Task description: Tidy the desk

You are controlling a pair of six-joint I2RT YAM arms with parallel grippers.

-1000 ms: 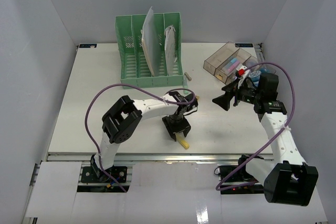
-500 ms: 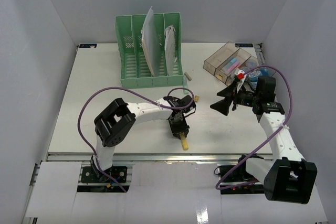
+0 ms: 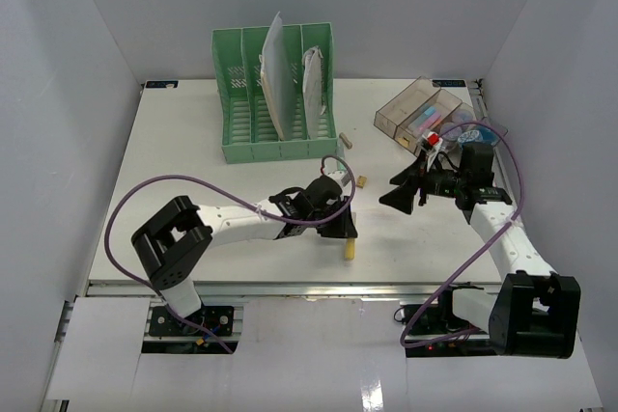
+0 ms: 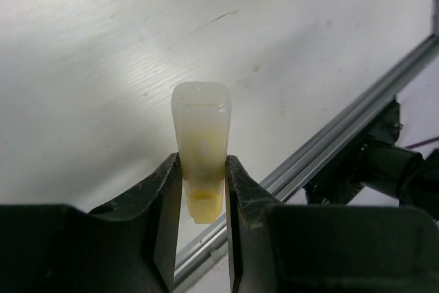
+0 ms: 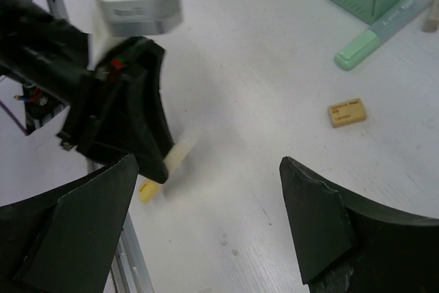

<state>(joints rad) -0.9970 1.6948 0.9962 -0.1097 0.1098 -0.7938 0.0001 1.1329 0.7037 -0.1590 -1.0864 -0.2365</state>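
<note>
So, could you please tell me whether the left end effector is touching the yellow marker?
Touching. The left wrist view shows the left end effector with both fingers pressed against the sides of the yellow marker, no gap.

Bright even light, faint shadows, slight motion blur

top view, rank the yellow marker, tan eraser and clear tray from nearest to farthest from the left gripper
1. yellow marker, clamped in the left gripper, near the front edge
2. tan eraser, just behind it, slightly right
3. clear tray, far back on the right
</note>
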